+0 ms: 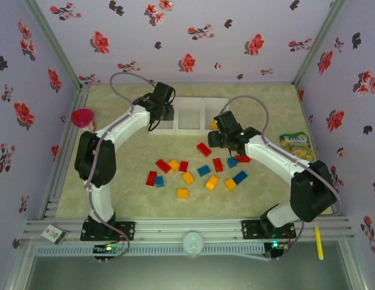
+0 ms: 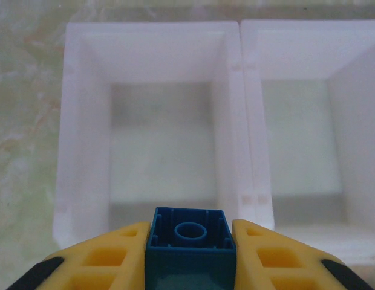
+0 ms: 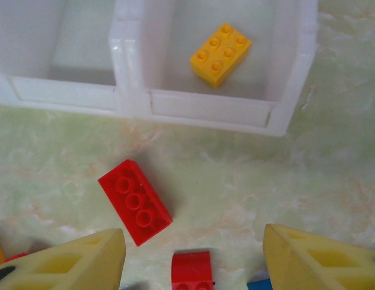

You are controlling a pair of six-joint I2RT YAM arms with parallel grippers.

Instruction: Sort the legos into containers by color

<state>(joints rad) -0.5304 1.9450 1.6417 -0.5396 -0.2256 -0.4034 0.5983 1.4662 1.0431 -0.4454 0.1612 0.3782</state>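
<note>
A blue brick (image 2: 190, 248) was gripped in the left gripper (image 2: 190, 232), with the empty left container (image 2: 84, 121) lying directly ahead, just past the brick.

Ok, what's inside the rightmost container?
One yellow lego lies in the container. Its far end is out of frame, and the right arm covers part of it from above.
</note>
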